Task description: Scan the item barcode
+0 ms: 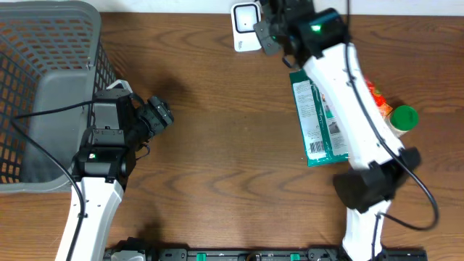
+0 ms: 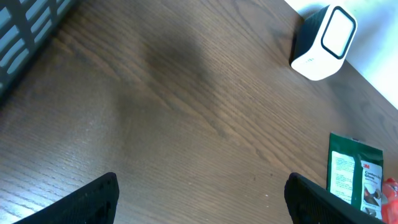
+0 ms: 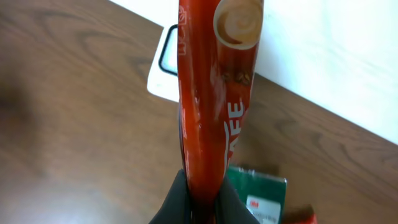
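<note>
Wooden table point(image 1: 217, 159), overhead: right gripper point(image 1: 270, 35) reaches the white scanner point(image 1: 245, 27) at the far edge; left gripper point(image 1: 158, 114) hangs near a grey basket point(image 1: 43, 43).
Left wrist: jaws spread wide, empty, above bare wood.
Right wrist: fingers point(image 3: 174, 208) pinch a red coffee sachet point(image 3: 214, 93) upright, just before the scanner.
Risk: glossy sachet looks edge-on; its barcode may face away, so no read.

Basket point(image 1: 43, 43) far left; scanner point(image 1: 246, 27) behind packet point(image 1: 319, 123).
</note>
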Available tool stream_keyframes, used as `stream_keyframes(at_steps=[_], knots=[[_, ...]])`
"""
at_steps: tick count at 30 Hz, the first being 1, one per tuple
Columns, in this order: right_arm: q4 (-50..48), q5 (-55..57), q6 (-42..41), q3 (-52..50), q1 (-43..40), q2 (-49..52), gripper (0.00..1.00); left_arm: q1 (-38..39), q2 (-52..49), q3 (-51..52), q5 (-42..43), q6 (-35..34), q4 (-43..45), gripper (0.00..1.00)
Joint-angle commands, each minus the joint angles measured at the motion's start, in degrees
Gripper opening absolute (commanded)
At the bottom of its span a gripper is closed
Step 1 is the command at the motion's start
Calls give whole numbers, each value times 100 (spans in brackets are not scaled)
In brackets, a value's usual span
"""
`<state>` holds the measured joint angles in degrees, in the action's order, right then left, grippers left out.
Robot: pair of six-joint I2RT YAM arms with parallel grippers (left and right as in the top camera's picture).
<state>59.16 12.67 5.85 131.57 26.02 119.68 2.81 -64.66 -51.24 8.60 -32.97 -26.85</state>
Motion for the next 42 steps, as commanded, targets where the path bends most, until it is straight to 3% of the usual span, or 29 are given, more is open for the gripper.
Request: stream_keyframes(at_steps=[1,9,23,34,42], knots=[[-367,254,109,118,11,568,1,0,-9,-52,-96,39,-11,86],[-1158,380,109,682,-26,1572,1,0,-9,-52,-98,39,-11,86],[-1685,378,87,680,-339,2855,1,0,-9,-52,-98,37,-11,86],[-1735,184,90,680,-310,2872,1,0,-9,-52,-98,39,-11,86],[-811,-636,-90,841,-321,1976,1,0,-7,-52,-98,37,-11,86]])
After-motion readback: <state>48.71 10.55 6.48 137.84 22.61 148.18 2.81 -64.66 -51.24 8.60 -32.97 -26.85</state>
